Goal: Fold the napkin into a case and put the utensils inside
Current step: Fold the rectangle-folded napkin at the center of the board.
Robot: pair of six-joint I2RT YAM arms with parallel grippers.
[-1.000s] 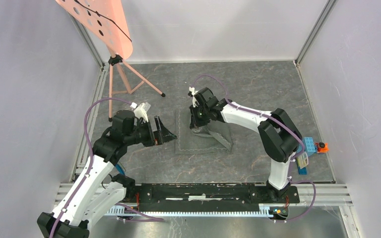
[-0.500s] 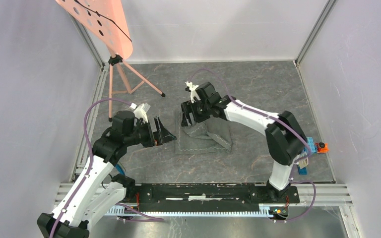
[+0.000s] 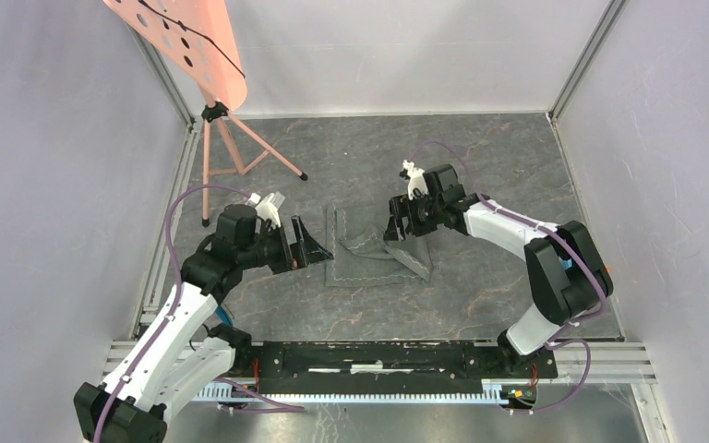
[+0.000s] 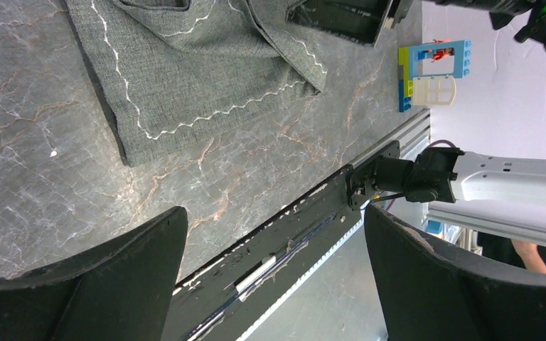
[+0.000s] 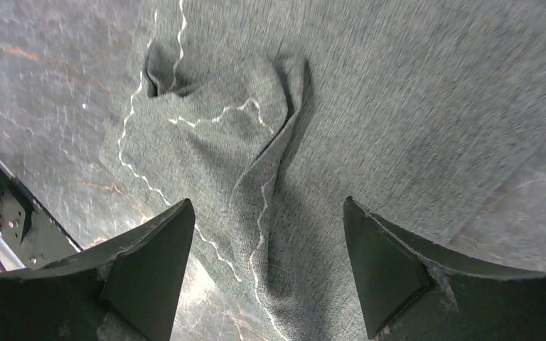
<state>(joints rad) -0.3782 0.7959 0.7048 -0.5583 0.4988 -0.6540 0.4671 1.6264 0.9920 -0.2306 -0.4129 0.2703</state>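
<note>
Right gripper (image 3: 404, 226) hangs over the napkin (image 3: 369, 254), jaws spread wide, nothing between them. Whether the tips touch cloth, can't tell. The napkin lies rumpled mid-tabletop (image 3: 480, 157), one flap folded over, stitched hem showing. Left gripper (image 3: 306, 247) hovers just beside the cloth's left edge, jaws wide too, empty.

Nothing to read here, folks: no lettering, number or logo can be made out on the napkin (image 3: 369, 258), on the block (image 4: 403, 85) by the right edge, or on the pink panel (image 3: 180, 41) over the far left corner.
</note>
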